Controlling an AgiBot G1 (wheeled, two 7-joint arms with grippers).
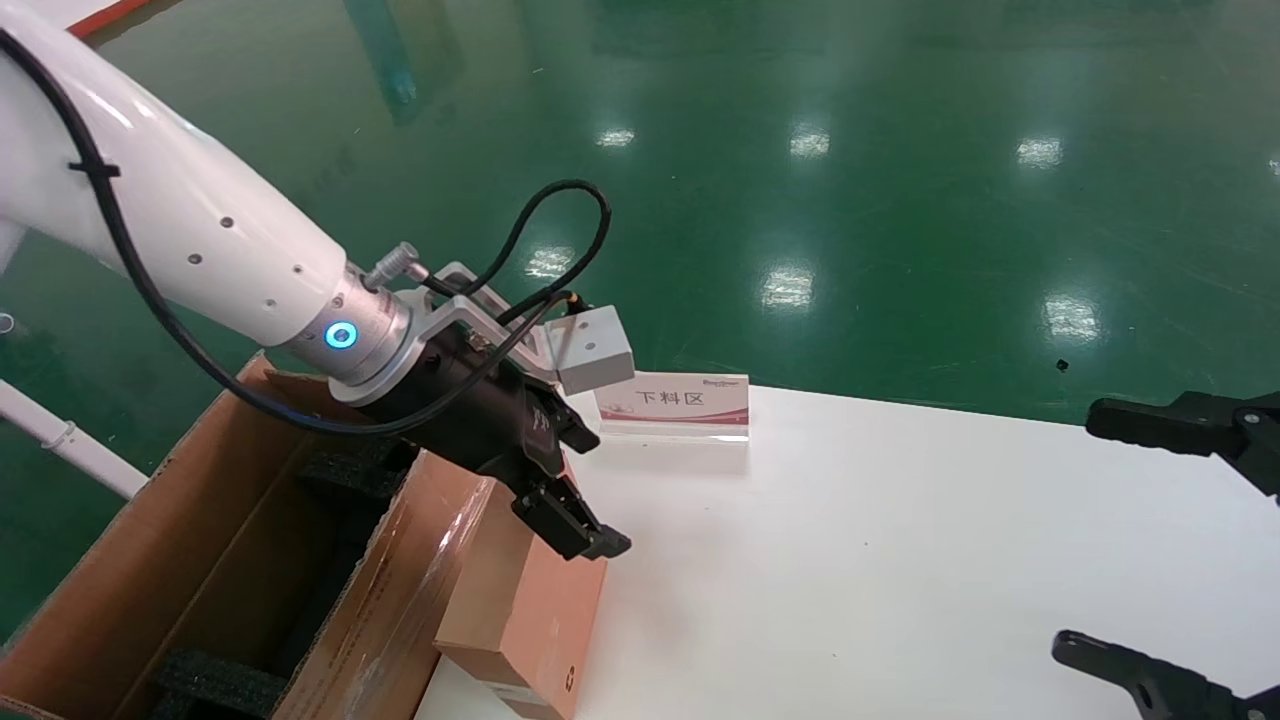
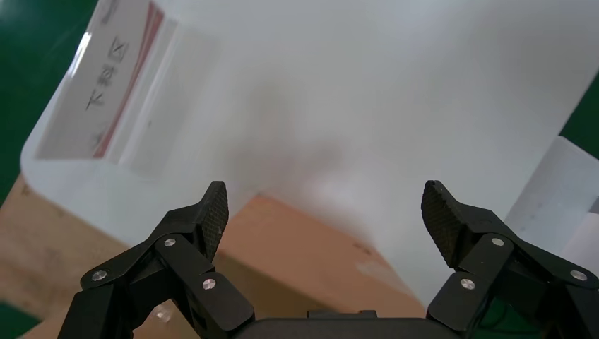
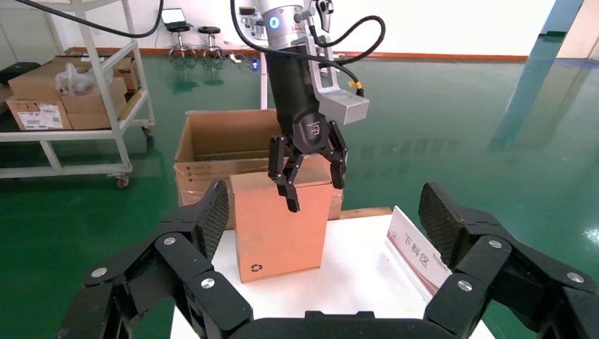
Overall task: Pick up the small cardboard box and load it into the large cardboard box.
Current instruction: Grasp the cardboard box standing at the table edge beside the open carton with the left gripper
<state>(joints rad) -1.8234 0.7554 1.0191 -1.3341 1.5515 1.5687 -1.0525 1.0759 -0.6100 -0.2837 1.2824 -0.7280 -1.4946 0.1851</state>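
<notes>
Green glossy floor surrounds a white table [image 1: 900, 560], and against the table's left edge stands the large cardboard box [image 1: 170, 560], a long, deep brown carton with open flaps, black foam inside and shiny tape on the flap next to the table.

On the table's left edge, touching that taped flap, the small cardboard box [image 3: 281, 224] stands on edge: flat, pinkish-brown, plain-faced, with a small dark recycling mark near a lower corner and a paler narrow side. The left claw [image 3: 308, 167] hangs beside its far end with fingers spread wide, not yet clamped on anything.

My guess is the main risk lies in the closing. The box balances on a narrow side at the table's rim, so a finger touching first could tip it flat or push it off the edge. A shallow pinch on smooth card could also slip during the lift, and the taped flap could snag the box on the way in.

The right claw [image 1: 1150, 545] waits open at the table's far right, beyond a small sign [image 1: 672, 402].
</notes>
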